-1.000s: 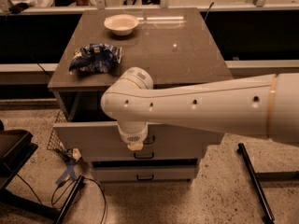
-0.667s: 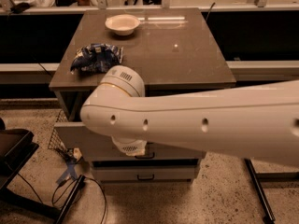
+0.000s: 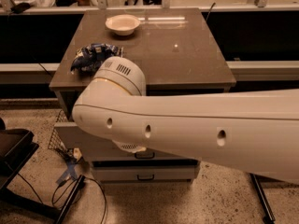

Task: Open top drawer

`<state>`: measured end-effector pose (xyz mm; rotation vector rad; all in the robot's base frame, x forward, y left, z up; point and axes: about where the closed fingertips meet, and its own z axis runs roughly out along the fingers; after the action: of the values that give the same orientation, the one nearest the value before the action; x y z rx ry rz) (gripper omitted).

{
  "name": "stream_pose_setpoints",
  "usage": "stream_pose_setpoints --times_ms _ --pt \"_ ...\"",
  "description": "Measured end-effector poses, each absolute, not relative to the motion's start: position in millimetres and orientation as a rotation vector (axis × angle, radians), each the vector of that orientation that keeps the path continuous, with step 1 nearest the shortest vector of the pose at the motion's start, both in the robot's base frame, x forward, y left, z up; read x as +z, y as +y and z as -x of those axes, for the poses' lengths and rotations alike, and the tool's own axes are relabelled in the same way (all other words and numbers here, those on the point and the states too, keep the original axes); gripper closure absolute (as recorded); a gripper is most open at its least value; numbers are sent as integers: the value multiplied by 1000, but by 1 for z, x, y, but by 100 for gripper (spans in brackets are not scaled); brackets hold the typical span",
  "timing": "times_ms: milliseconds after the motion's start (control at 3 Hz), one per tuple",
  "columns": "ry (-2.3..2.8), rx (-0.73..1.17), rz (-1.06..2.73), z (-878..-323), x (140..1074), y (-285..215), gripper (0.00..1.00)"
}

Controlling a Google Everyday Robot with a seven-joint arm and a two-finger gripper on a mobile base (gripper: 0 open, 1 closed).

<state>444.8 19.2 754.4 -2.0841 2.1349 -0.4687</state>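
Observation:
The top drawer shows as a grey front panel standing forward of the cabinet, under the tabletop's left side. My white arm crosses the frame from the right and covers most of the panel, including its handle. My gripper hangs under the arm's rounded joint, right against the drawer front. Only its white ribbed base shows below the arm.
On the brown tabletop sit a white bowl at the back and a blue snack bag at the left. Two lower drawers with black handles show below. A black chair base, cables and blue tape lie at the left.
My arm has swung nearer to the camera and up to the left, and it now hides the gripper and more of the drawer front. The drawer panel stands about where it was.

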Motion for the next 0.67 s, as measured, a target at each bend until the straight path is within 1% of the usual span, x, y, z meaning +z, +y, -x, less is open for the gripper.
stream_pose_setpoints --times_ms 333,667 --pt "2142 -465 2067 -453 756 13 100" --pt "2135 -468 2010 -482 765 -9 100"
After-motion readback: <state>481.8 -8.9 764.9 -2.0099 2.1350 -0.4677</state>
